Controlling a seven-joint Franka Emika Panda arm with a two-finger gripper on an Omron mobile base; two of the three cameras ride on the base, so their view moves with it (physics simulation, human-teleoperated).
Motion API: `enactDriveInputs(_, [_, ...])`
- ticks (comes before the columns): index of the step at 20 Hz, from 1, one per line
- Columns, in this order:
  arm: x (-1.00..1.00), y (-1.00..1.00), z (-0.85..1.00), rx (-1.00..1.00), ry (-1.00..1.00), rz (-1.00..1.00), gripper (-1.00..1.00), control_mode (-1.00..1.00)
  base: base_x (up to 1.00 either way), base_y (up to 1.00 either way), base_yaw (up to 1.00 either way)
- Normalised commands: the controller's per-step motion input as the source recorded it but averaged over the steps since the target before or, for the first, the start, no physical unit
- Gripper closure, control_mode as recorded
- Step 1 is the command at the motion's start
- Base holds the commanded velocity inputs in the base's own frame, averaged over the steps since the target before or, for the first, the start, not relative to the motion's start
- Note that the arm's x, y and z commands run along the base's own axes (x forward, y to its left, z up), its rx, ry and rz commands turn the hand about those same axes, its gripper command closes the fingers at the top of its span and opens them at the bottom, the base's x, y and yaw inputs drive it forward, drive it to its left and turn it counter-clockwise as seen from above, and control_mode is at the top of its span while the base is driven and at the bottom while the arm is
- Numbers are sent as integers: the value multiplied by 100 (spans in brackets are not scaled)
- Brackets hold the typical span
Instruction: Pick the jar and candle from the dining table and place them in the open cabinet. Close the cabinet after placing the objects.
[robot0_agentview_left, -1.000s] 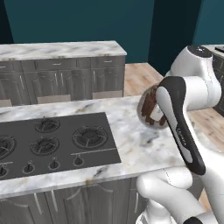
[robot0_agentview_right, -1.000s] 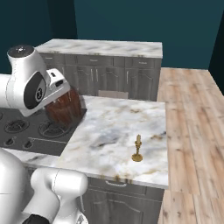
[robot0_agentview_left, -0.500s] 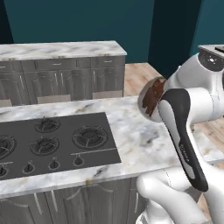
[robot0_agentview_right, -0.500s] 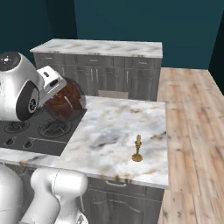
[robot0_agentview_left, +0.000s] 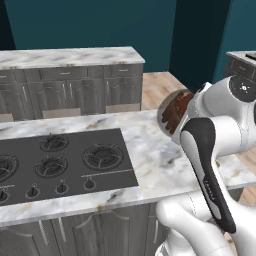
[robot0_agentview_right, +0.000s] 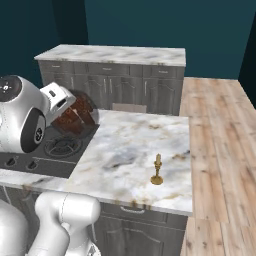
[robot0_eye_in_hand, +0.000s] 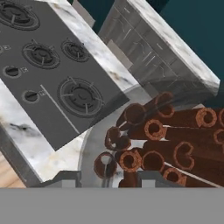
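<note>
The jar (robot0_agentview_right: 77, 119), clear glass packed with reddish-brown sticks (robot0_eye_in_hand: 166, 140), hangs tilted on its side above the dining table (robot0_agentview_right: 135, 142). My gripper (robot0_eye_in_hand: 109, 177) is shut on it, a fingertip on each side of its rim. Seen from the left base, the jar (robot0_agentview_left: 172, 112) pokes out from behind my arm, over the marble right of the cooktop. The candle (robot0_agentview_right: 157, 170) stands upright in its brass holder near the table's front right edge, well apart from the gripper. The open cabinet is out of view.
A black gas cooktop (robot0_agentview_left: 60, 160) is set into the left part of the table. Behind it runs a marble counter (robot0_agentview_right: 115, 52) over grey base cabinets. Wooden floor (robot0_agentview_right: 220, 125) lies to the right of the table.
My arm's upper links have swung while the jar stayed in the grip. The jar has risen a little off the table and tipped further onto its side. The candle has not moved.
</note>
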Motion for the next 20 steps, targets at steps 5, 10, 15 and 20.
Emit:
enactDriveInputs(5, [0,0,0,0,0,0,100,100,0,0,0])
enactDriveInputs(10, [0,0,0,0,0,0,100,100,-70,0,0])
enactDriveInputs(15, [0,0,0,0,0,0,100,100,-73,2,0])
enactDriveInputs(20, [0,0,0,0,0,0,100,100,-49,9,0])
